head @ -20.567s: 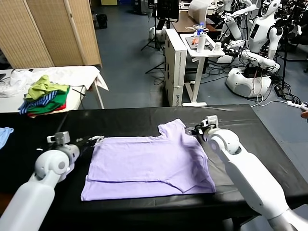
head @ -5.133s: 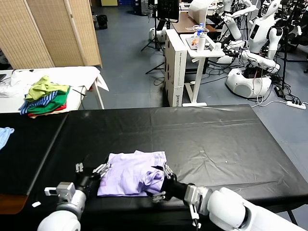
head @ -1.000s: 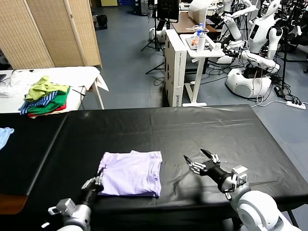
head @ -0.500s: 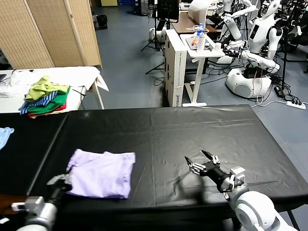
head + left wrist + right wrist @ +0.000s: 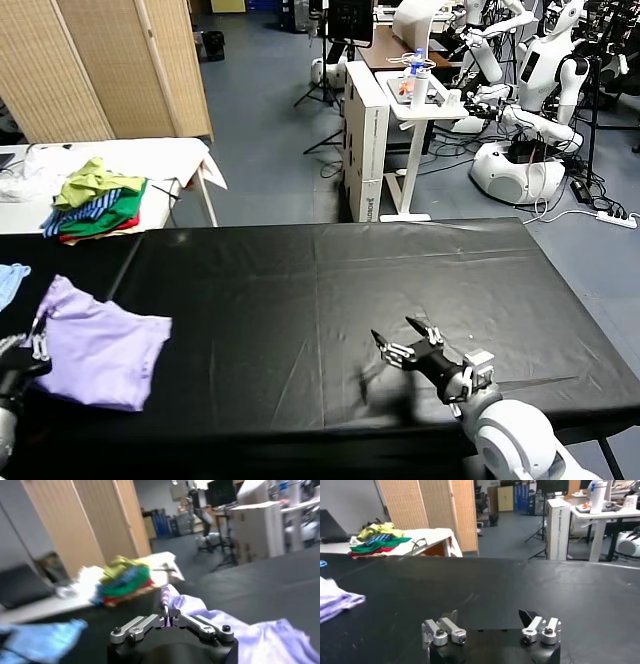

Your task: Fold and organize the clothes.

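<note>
Left gripper, lower left of the head view, was clenched on the folded lavender T-shirt; right gripper idled agape at lower centre-right; you needed to lower the bundle flat before letting go.

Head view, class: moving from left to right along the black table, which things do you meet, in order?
Left gripper shut on the edge of the folded lavender T-shirt → bare black table → right gripper, open, holding nothing.
</note>
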